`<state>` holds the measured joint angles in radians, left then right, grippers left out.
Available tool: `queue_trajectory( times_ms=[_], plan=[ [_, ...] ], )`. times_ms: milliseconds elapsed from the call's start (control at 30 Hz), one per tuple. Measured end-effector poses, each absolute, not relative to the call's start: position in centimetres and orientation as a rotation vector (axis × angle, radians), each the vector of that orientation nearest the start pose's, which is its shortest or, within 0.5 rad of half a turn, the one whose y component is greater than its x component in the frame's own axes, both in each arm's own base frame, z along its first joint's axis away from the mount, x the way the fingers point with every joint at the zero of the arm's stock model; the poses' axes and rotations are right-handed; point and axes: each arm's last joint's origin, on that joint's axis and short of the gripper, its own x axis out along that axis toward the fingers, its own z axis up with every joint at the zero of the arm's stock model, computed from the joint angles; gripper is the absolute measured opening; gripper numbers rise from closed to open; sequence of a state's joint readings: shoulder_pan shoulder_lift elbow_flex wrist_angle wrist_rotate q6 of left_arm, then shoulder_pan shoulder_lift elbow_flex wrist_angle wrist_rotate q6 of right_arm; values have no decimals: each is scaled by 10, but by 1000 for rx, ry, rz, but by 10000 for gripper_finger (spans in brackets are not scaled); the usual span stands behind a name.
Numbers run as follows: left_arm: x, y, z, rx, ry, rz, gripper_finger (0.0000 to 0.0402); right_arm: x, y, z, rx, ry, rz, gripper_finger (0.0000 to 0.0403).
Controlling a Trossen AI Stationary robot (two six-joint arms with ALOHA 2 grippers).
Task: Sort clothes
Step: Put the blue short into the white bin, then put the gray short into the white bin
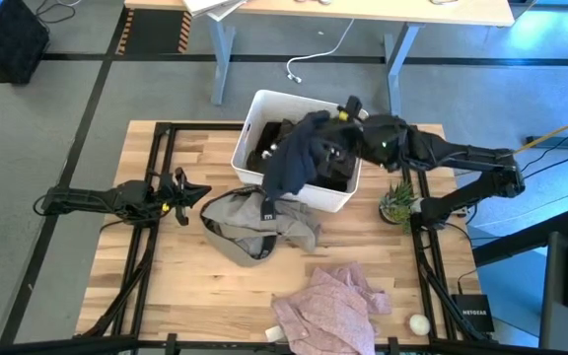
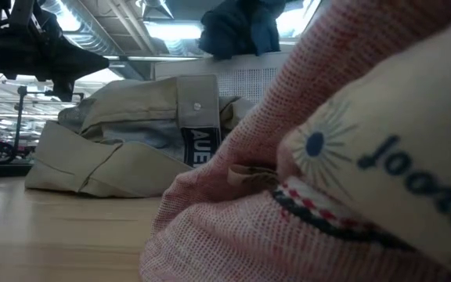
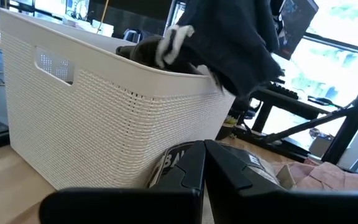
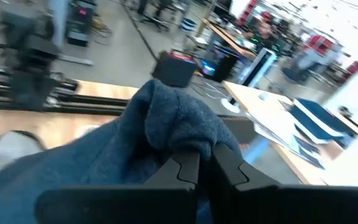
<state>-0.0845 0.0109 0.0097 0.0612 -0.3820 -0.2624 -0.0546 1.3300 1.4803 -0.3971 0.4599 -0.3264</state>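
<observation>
We see the right hand (image 1: 335,118) clamped on the navy garment (image 1: 294,158) above the white bin (image 1: 254,108), grey-beige garment (image 1: 254,222) beside the bin on the wooden surface (image 1: 166,286), pink garment (image 1: 328,306) nearer the front edge, left hand (image 1: 193,192) closed and empty beside the grey-beige garment.

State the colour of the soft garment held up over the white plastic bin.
Dark navy garment, gripped by the right gripper; the high view shows it best.

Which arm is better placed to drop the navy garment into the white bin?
The right. Its gripper is shut on the navy garment, which hangs over the white bin. The left gripper waits beside the grey-beige garment, holding nothing.
</observation>
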Motion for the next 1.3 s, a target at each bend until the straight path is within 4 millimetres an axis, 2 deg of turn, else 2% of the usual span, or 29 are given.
queue_trajectory(
  times_ms=[233, 433, 533, 633, 700, 833, 967, 1033, 1167, 1300],
  plan=[
    [96, 3, 172, -266, -96, 289, 4, 275, -60, 432, -337, 351, -545, 20],
    [96, 3, 172, -271, -96, 288, 4, 284, -76, 416, -213, 408, -575, 24],
    [96, 3, 172, -271, -96, 288, 4, 289, -80, 407, -160, 447, -591, 53],
    [96, 2, 172, -277, -95, 268, 4, 290, -80, 400, -188, 514, -607, 109],
    [96, 2, 171, -283, -91, 249, 4, 288, -75, 402, -238, 537, -601, 150],
    [96, 1, 172, -254, -87, 241, 4, 276, -61, 425, -342, 548, -625, 220],
    [97, 1, 172, -243, -86, 240, 4, 266, -46, 448, -390, 554, -638, 260],
    [96, 1, 172, -244, -88, 239, 4, 263, -38, 456, -358, 528, -601, 271],
    [97, 1, 172, -258, -88, 222, 4, 266, -18, 452, -227, 511, -326, 277],
    [97, 1, 172, -266, -90, 221, 4, 278, 7, 427, -166, 574, -81, 277]
  ],
)
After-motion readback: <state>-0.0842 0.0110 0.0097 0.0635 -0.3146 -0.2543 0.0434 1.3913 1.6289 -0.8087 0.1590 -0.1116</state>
